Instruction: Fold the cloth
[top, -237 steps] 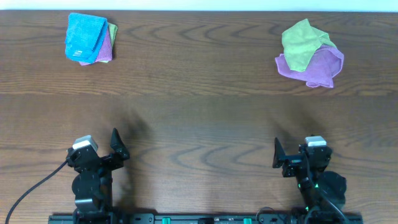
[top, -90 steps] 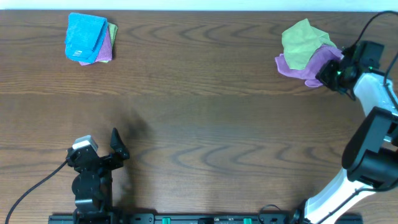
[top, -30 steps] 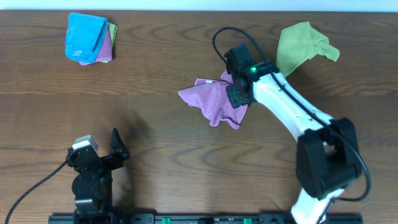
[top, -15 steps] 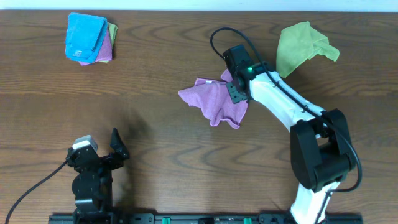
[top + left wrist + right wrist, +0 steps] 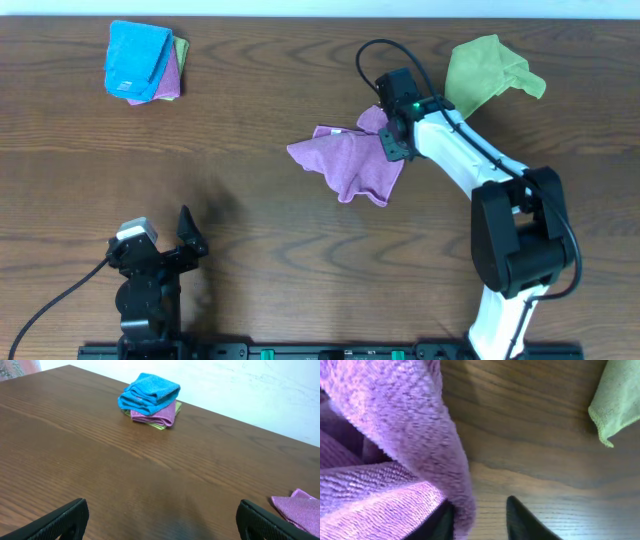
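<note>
The purple cloth (image 5: pixel 345 165) lies crumpled near the table's middle, its top right corner raised. My right gripper (image 5: pixel 392 140) is at that corner. In the right wrist view the cloth (image 5: pixel 395 435) fills the left side and one fold hangs between the fingers of the right gripper (image 5: pixel 480 515). The fold rests against the left finger, and bare wood shows between it and the right finger, so the jaws stand partly open. My left gripper (image 5: pixel 172 235) rests wide open at the front left with nothing in it; from the left wrist the left gripper (image 5: pixel 161 512) sees a folded stack, and a cloth corner (image 5: pixel 300 510) far right.
A lime-green cloth (image 5: pixel 490 75) lies crumpled at the back right, its edge (image 5: pixel 620 400) in the right wrist view. A folded stack (image 5: pixel 145 62) with a blue cloth on top sits at the back left, the same stack (image 5: pixel 150 400) showing in the left wrist view.
My right gripper has shifted a little right and back at the cloth's top right corner, and its jaws have narrowed around the fold. The left arm has not moved.
</note>
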Motion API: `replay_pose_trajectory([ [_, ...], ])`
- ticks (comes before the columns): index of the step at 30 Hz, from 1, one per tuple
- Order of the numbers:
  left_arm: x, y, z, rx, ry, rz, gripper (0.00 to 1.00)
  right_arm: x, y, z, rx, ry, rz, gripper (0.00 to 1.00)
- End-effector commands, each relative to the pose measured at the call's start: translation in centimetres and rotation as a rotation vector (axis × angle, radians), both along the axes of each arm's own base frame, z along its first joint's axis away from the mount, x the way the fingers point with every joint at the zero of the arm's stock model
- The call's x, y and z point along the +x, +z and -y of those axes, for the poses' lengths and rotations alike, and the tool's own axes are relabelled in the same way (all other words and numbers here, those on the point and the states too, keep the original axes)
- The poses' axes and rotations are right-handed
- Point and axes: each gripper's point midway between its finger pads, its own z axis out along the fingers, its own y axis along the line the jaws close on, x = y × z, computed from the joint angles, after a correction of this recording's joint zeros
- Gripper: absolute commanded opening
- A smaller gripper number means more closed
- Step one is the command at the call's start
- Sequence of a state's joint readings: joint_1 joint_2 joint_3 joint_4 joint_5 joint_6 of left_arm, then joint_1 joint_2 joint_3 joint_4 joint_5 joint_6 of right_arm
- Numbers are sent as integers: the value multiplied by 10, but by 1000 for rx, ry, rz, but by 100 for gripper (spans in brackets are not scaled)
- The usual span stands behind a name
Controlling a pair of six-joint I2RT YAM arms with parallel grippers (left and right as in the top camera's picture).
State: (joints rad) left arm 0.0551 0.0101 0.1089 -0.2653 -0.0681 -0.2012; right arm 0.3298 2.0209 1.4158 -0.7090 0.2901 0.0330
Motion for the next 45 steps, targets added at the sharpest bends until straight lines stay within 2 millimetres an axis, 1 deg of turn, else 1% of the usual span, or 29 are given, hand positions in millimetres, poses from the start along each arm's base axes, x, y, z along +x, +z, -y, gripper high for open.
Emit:
replay_pose_trajectory([
  [1,-1,-13,-2,17,8,-34,95,1,-5,6,-21,-7,-7,20],
  [3,-1,-13,-2,17,8,-34,95,1,-5,6,-21,-7,-7,11],
  [6,-1,-13,-2,17,8,-34,95,2,-3,3,-17,-11,-1,1],
  [9,-1,-13,-2,17,8,-34,95,6,5,-1,-4,-35,15,1],
  [11,-1,-13,-2,17,8,-34,95,14,20,-2,-21,-58,51,1],
  [14,-1,-13,-2,17,8,-34,95,28,50,16,-133,-157,152,1],
  [15,-1,-13,-2,17,8,-34,95,33,64,23,-188,-190,196,1],
  [16,-1,-13,-2,17,8,-34,95,38,83,35,-266,-236,254,1],
  [18,-1,-13,-2,17,8,-34,95,39,113,58,-386,-354,360,1],
  [19,-1,-13,-2,17,8,-34,95,39,122,63,-419,-377,385,2],
  [20,-1,-13,-2,17,8,-34,95,39,126,64,-433,-378,389,1],
  [22,-1,-13,-2,17,8,-34,95,37,127,61,-427,-365,373,1],
  [23,-1,-13,-2,17,8,-34,96,36,124,56,-411,-343,353,1],
  [25,-1,-13,-2,17,8,-34,95,36,116,37,-351,-264,297,1],
  [26,-1,-13,-2,17,8,-34,95,36,112,20,-301,-204,268,1],
  [27,-1,-13,-2,17,8,-34,95,36,111,9,-269,-171,254,1],
  [29,-1,-13,-2,17,8,-34,95,36,112,-27,-153,-87,233,1],
  [30,-1,-13,-2,17,8,-34,95,35,115,-51,-84,-32,225,1],
  [32,-1,-13,-2,17,8,-34,96,31,130,-100,47,71,228,1],
  [34,-1,-13,-2,17,8,-34,95,24,144,-137,127,166,229,1],
  [35,-1,-13,-2,17,8,-34,95,17,155,-160,170,228,236,1],
  [36,-1,-13,-2,17,8,-34,95,12,164,-175,193,266,243,1],
  [39,-1,-13,-2,17,8,-34,96,-15,192,-227,278,403,253,1],
  [40,-1,-13,-2,17,8,-34,96,-28,202,-245,309,460,253,1],
  [42,-1,-13,-2,17,8,-34,95,-44,217,-264,318,520,269,1],
  [44,-1,-13,-2,17,8,-34,95,-51,223,-269,315,535,276,1],
  [45,-1,-13,-2,17,9,-35,95,-54,223,-270,318,539,266,1],
])
